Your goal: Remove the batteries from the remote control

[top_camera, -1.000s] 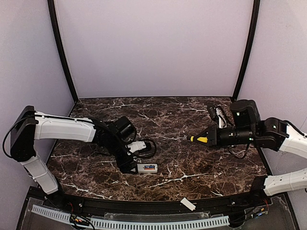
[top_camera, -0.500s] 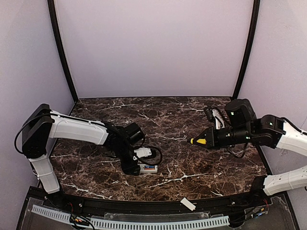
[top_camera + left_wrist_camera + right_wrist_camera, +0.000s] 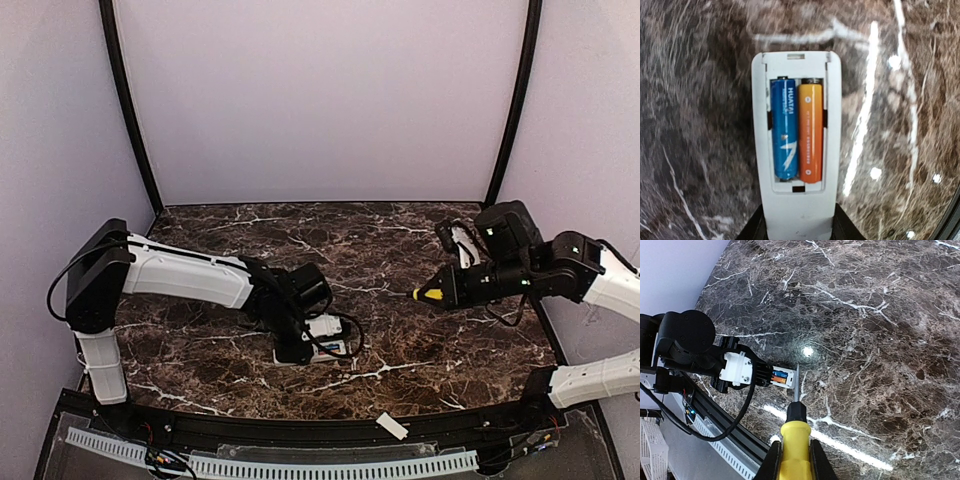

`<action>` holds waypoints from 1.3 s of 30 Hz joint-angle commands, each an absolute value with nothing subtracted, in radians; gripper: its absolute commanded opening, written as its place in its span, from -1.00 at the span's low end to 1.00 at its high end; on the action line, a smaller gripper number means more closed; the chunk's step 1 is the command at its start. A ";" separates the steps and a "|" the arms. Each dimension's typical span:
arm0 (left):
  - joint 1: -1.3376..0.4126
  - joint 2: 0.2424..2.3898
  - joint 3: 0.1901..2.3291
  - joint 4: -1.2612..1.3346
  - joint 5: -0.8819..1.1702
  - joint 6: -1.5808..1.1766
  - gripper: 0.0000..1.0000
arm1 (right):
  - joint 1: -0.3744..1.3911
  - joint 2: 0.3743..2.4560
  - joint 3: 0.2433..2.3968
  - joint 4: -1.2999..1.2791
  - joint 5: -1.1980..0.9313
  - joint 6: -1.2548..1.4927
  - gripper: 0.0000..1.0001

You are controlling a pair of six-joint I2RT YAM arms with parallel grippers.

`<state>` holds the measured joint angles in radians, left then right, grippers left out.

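Remote control [image 3: 796, 212]: near the surface's near edge, bay upward, blue battery [image 3: 784, 135] and orange battery [image 3: 810, 135] seated. Left pincer [image 3: 797, 232] clamps its end, seemingly steadying it. Right pincer [image 3: 792, 467] is clamped on a yellow-handled screwdriver [image 3: 795, 437], tip aimed, likely for prying.

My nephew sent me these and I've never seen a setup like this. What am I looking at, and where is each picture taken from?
Two robot arms are bolted at the near edge of a dark marble table. The wide picture comes from a fixed camera above and behind them; the other two come from a camera on each wrist. The left gripper pinches one end of a white remote control lying back-up, battery bay open, with a blue battery and an orange battery in it. The right gripper is shut on a yellow-handled screwdriver, held above the table, tip pointing toward the remote.
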<state>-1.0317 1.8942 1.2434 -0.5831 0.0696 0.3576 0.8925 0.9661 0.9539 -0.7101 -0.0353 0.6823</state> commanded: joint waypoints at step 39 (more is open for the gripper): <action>-1.125 1.702 1.054 -0.182 0.044 0.223 0.96 | 0.868 1.016 1.133 -0.996 0.005 0.672 -1.00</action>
